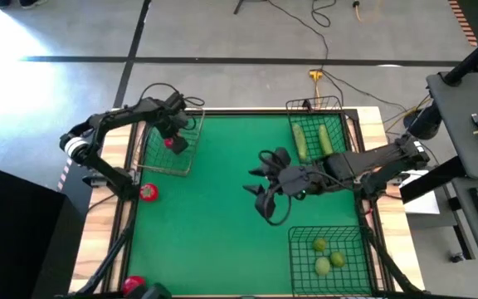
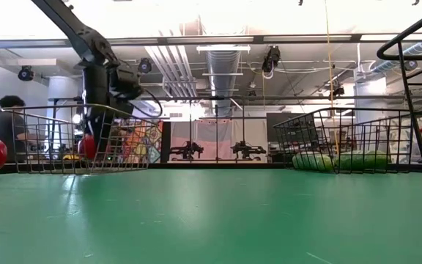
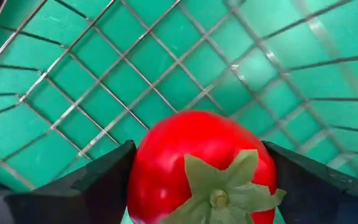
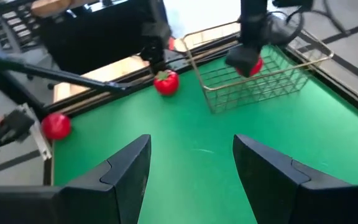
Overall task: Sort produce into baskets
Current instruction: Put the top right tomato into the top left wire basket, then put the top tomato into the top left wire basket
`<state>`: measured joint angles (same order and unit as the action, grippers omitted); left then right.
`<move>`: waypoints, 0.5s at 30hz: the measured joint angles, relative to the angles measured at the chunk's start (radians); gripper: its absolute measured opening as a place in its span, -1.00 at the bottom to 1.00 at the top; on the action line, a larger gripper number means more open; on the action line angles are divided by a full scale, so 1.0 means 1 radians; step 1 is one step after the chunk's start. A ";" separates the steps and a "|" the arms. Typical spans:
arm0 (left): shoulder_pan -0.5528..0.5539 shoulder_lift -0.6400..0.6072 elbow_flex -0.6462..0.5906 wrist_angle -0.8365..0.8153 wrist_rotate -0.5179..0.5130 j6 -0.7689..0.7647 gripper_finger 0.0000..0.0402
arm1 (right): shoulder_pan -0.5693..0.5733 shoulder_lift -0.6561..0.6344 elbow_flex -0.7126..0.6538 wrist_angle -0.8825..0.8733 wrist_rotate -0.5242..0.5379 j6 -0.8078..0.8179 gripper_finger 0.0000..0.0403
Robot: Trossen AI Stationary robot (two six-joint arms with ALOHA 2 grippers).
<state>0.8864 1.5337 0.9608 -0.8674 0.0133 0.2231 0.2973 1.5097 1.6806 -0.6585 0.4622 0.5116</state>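
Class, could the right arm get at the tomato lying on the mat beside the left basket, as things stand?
Probably yes. The right gripper is open and empty over mid-mat, and bare mat lies between it and the tomato. The left gripper, holding another tomato in the basket, hangs close.

I see a red tomato (image 3: 201, 168) with a green star-shaped calyx between my left gripper's (image 1: 173, 137) black fingers, over a wire basket (image 1: 166, 162). The mat (image 1: 222, 216) is plain green. Green cucumbers (image 1: 312, 139) and yellow-green limes (image 1: 329, 257) fill the other baskets.

No legible text or labels.
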 joint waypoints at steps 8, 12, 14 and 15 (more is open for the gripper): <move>0.000 -0.063 0.148 -0.201 0.025 -0.065 0.82 | 0.026 0.000 -0.026 0.001 0.008 0.009 0.09; -0.005 -0.129 0.230 -0.274 0.152 -0.161 0.87 | 0.026 0.001 -0.057 0.003 0.009 0.022 0.09; -0.026 -0.190 0.245 -0.285 0.221 -0.232 0.86 | 0.026 0.001 -0.071 0.005 0.010 0.051 0.09; -0.045 -0.227 0.248 -0.285 0.245 -0.262 0.86 | 0.026 0.004 -0.074 0.004 0.010 0.064 0.09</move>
<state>0.8414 1.3067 1.2084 -1.1526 0.2587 -0.0387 0.3233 1.5138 1.6070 -0.6540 0.4717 0.5751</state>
